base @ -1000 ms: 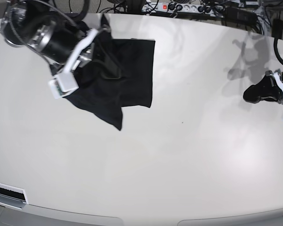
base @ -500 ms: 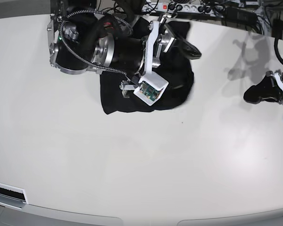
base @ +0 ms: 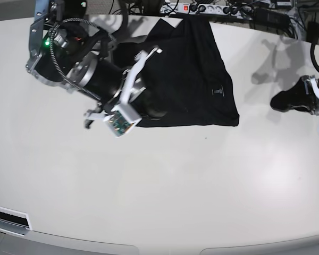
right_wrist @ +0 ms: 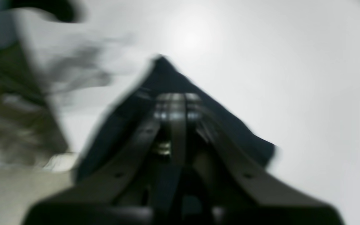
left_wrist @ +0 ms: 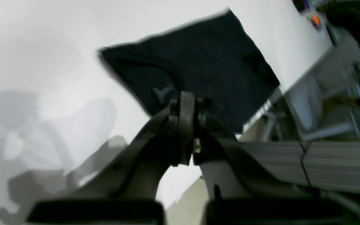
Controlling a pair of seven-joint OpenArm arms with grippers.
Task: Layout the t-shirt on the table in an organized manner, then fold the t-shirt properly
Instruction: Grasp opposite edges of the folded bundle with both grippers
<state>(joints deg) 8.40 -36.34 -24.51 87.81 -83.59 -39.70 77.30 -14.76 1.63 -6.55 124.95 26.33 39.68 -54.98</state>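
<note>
Base view: shirt bears small pale mark, unreadable; right gripper empty, above shirt; left gripper closed, empty, beside shirt.

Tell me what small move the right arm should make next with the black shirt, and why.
Probably lower the right gripper toward the shirt: it appears empty, above the black fabric t-shirt, which lies mostly spread flat at the far edge of the glossy off-white table.
</note>
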